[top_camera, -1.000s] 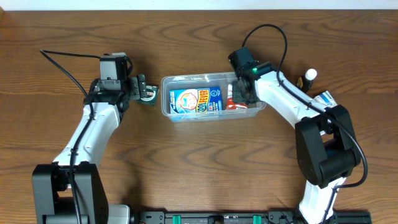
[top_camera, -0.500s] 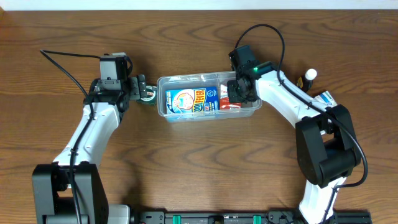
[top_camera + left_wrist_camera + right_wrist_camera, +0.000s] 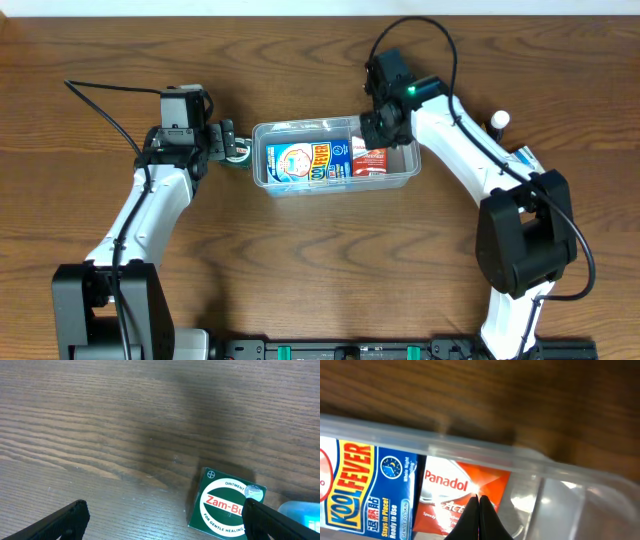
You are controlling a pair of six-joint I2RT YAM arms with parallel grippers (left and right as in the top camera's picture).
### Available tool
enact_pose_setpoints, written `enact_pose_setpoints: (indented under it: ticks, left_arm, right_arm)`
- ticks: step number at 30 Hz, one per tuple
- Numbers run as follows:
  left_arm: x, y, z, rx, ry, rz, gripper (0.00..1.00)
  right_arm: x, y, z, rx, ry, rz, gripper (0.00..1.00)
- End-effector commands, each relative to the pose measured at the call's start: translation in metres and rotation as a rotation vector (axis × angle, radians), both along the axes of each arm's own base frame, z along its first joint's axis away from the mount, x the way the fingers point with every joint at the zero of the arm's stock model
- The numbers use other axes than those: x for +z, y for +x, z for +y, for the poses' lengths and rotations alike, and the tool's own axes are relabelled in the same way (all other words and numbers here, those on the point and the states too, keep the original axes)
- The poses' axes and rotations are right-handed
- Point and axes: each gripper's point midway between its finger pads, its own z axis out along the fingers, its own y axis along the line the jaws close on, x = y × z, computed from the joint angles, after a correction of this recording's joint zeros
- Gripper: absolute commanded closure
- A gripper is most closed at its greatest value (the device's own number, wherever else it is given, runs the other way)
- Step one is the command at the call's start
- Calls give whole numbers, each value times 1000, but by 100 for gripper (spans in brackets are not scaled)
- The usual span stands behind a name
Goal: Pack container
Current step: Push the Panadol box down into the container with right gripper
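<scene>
The clear plastic container [image 3: 336,183] sits mid-table and holds a blue Kool Fever packet [image 3: 308,161] and a red Panadol packet [image 3: 376,160]. My right gripper [image 3: 382,128] is shut and empty, just above the container's far right rim; in the right wrist view its closed tips [image 3: 480,502] hover over the Panadol packet [image 3: 445,495] beside the Kool Fever packet [image 3: 365,485]. My left gripper [image 3: 228,143] is open just left of the container, around a green Zam-Buk box [image 3: 238,152]. In the left wrist view the box [image 3: 225,505] lies by the right finger, untouched.
A white-capped item [image 3: 498,122] and a blue-and-white packet [image 3: 522,156] lie at the right, near the right arm. The table is dark wood. Cables trail from both arms.
The right gripper has lifted out of the container and moved back over its far rim, leaving the Panadol packet inside. The container shifted slightly left. The left arm has not moved.
</scene>
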Motion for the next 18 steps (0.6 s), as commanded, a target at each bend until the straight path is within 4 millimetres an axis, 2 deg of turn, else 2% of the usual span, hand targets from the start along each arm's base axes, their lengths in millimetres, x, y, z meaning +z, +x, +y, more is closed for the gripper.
enact_pose_setpoints:
  ticks: [1,4,6,12,18]
  left_arm:
    - [5,4,2,7,2,-11,2]
    - [5,4,2,7,2,-11,2]
    - [5,4,2,7,2,-11,2]
    - [5,4,2,7,2,-11,2]
    - [5,4,2,7,2,-11,2]
  right_arm:
    - [-3,1,-21,-55,-101,-1,99]
    - [-4,-5,-39,-135,-182,15,99]
    - [-4,-8,-44,-161,-202,20,99]
    - [-5,-8,-43,-199,-192,24,99]
    - [-18,-7,-43,-212,-197,41,99]
